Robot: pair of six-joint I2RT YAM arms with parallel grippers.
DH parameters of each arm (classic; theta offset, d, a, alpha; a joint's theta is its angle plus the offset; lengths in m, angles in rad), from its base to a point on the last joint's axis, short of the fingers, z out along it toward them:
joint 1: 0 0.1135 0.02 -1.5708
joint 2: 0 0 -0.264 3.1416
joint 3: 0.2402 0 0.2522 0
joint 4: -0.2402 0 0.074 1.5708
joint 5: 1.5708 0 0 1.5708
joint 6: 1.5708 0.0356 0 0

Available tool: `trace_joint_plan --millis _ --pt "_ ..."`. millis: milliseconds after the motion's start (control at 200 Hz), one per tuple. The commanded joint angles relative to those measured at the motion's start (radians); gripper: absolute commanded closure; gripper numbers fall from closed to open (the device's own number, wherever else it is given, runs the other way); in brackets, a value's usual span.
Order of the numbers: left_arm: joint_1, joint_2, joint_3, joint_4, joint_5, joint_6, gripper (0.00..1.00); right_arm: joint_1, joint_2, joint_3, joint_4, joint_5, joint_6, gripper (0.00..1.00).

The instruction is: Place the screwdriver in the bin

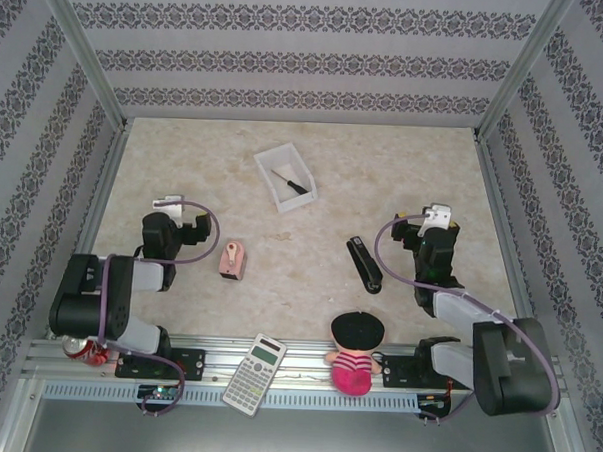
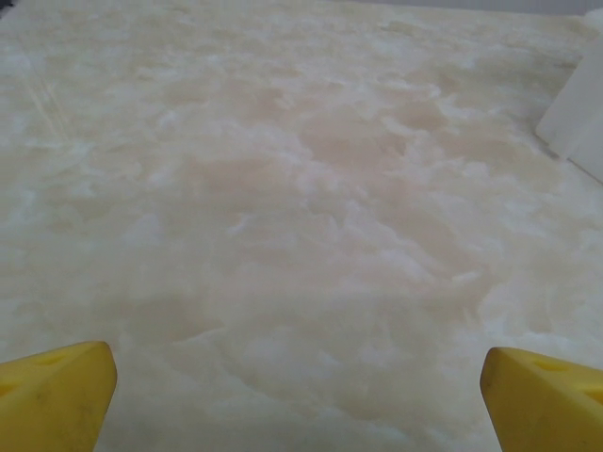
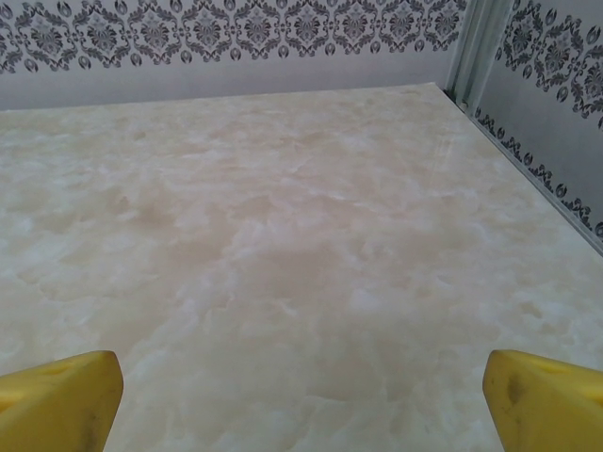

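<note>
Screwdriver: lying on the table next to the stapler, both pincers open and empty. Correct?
One error. The screwdriver lies inside the bin, well apart from the stapler; the top external view shows it. The left pincer and right pincer are open and empty, as you said.

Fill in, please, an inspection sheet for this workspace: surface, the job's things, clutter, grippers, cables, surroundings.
Surface: beige marbled tabletop; no spills seen.
Job's things: screwdriver lies inside the white bin.
Clutter: black stapler, pink item, calculator, doll, red can.
Grippers: left gripper and right gripper both open, holding nothing.
Cables: left purple cable and right purple cable loop beside the arms, touching no item.
Surroundings: patterned walls, metal frame post.
</note>
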State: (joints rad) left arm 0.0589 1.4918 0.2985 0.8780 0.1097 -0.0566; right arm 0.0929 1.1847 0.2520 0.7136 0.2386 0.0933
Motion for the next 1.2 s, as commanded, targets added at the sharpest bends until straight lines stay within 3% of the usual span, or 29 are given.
trace_joint_plan --millis 0,100,420,495,574,654,1199 --pt "-0.004 0.072 -0.038 0.286 -0.025 0.014 0.01 -0.015 0.052 -0.012 0.136 -0.005 -0.02 0.02" --pt "-0.004 0.134 -0.077 0.435 -0.015 0.018 0.01 -0.022 0.087 0.009 0.15 -0.03 -0.032 0.02" --pt "-0.004 0.102 -0.001 0.234 -0.007 0.021 0.01 -0.059 0.369 0.082 0.34 -0.096 -0.042 0.02" --pt "-0.005 0.096 0.066 0.1 -0.013 0.018 0.01 -0.08 0.321 0.127 0.182 -0.149 -0.035 0.02" --pt "-0.013 0.102 0.081 0.087 0.02 0.042 0.01 -0.081 0.36 0.102 0.304 -0.147 -0.033 0.02" --pt "-0.013 0.1 0.084 0.079 0.024 0.044 0.01 -0.081 0.335 0.113 0.237 -0.15 -0.036 0.02" --pt "-0.013 0.099 0.083 0.078 0.025 0.044 0.01 -0.065 0.351 0.116 0.259 -0.169 -0.062 0.02"
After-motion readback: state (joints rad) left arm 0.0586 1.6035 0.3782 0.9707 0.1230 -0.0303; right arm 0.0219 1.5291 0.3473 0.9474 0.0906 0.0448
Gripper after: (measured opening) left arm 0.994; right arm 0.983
